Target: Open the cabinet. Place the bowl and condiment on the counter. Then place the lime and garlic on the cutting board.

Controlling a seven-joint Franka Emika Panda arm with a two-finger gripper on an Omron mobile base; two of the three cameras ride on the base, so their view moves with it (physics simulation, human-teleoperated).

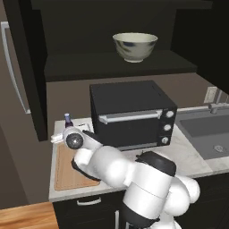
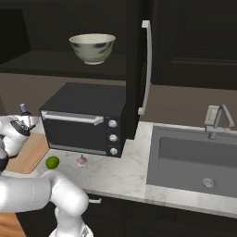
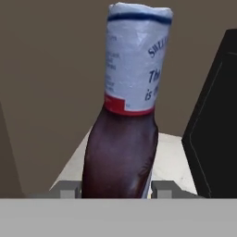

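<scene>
Both doors of the cabinet [image 2: 139, 69] stand open. The bowl [image 1: 134, 46] [image 2: 92, 47] sits on its lower shelf. At the counter's [image 1: 179, 152] back left corner, the dark purple condiment [image 1: 67, 119] [image 2: 24, 109] [image 3: 125, 139] stands upright between the fingers of my gripper [image 1: 66, 128] [image 3: 116, 189], which press on both its sides. The lime [image 2: 52, 162] and the garlic [image 2: 82, 161] lie on the counter [image 2: 120, 171] in front of the oven, just right of the cutting board [image 1: 67, 172] [image 2: 30, 152].
A black toaster oven [image 1: 132, 114] [image 2: 85, 120] fills the counter's middle, close to the right of the bottle. A sink [image 2: 194, 162] with a faucet [image 2: 222, 118] lies at the right. My arm hangs over the cutting board.
</scene>
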